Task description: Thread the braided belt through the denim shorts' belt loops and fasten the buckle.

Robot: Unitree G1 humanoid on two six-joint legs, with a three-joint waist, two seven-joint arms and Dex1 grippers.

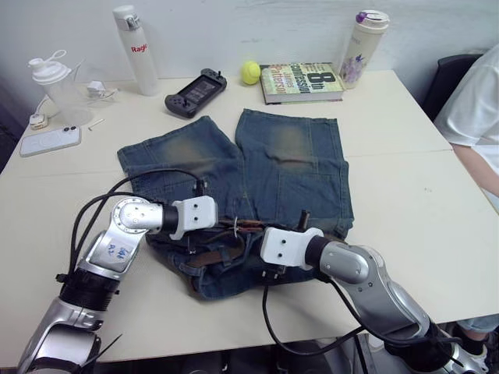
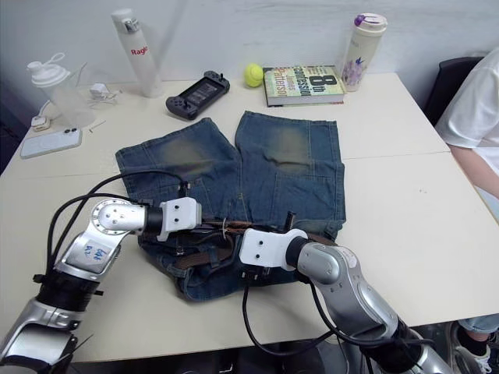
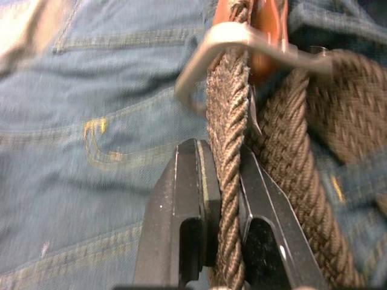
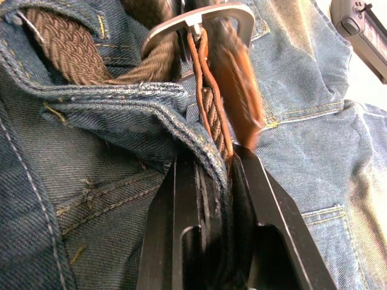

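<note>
Both hands (image 3: 225,181) (image 4: 214,181) clamp braided belt (image 3: 233,121), table edge (image 1: 234,331) near

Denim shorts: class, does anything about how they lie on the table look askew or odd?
Yes. The denim shorts lie flat at the legs, but the waistband near the buckle is bunched and folded over, where both tools pinch the braided belt. Elsewhere on the table nothing looks spilled or damaged.

Light: bright, even and soft over the tabletop (image 1: 405,195)
Shadows: faint, short, just under the arms
Glare: a mild sheen on the buckle (image 3: 242,37)
Focus: head views sharp; wrist views soft, the buckle beyond the left gripper (image 3: 225,181) blurred, denim shorts (image 3: 91,121) at the edges smeared
</note>
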